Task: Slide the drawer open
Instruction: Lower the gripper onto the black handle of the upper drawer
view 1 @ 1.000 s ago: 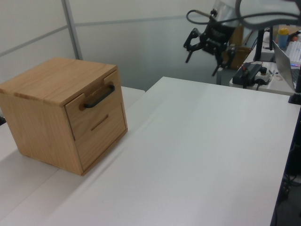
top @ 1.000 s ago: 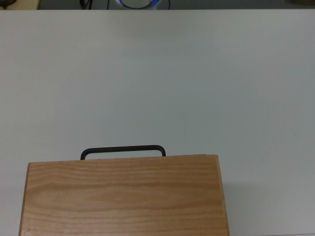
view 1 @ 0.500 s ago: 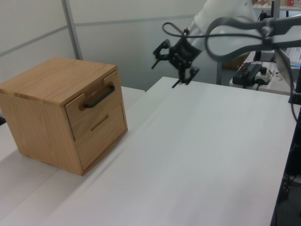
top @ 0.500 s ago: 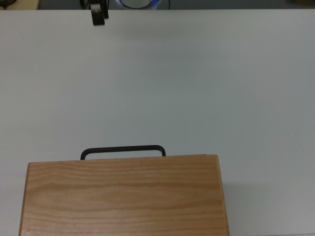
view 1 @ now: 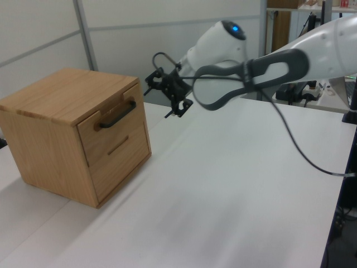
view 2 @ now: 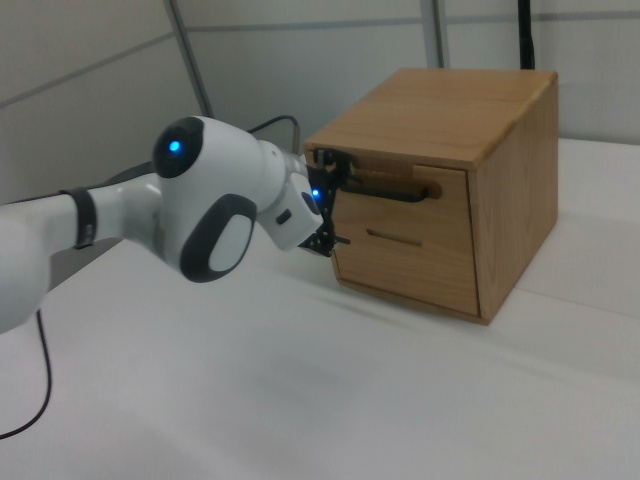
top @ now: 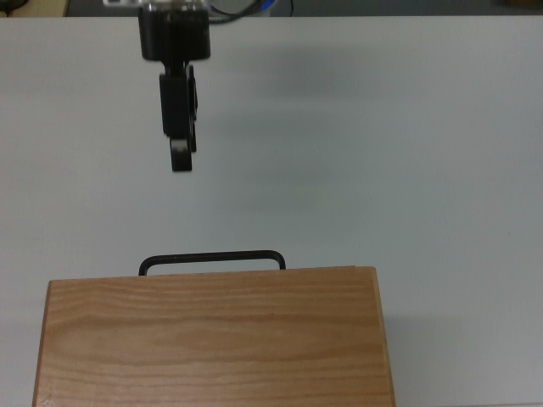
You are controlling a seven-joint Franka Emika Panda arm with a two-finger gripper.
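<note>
Gripper: black two-finger gripper [view 1: 170,101] hanging in the air over the white table [view 1: 240,184], fingers spread apart with nothing between them. In the top view it's a dark stack pointing down the picture [top: 180,148].
Gripper vs handle: not touching. In the top view there's a clear strip of bare table between the fingertips and the black handle [top: 212,258]; in the left view the gripper sits just off the handle's right, at about drawer height.
Arm: white Panda arm [view 1: 279,58] reaches in from the left view's right, with a blue light on one joint [view 2: 178,146].
Drawer: top drawer [view 1: 109,131] of the wooden cabinet [view 1: 47,142], pushed in flush, handle [view 1: 117,115] across its front. A second front with a slim slot [view 1: 118,146] sits under it.
Cabinet spot: bottom-left in the top view [top: 212,335], on the left view's left.
</note>
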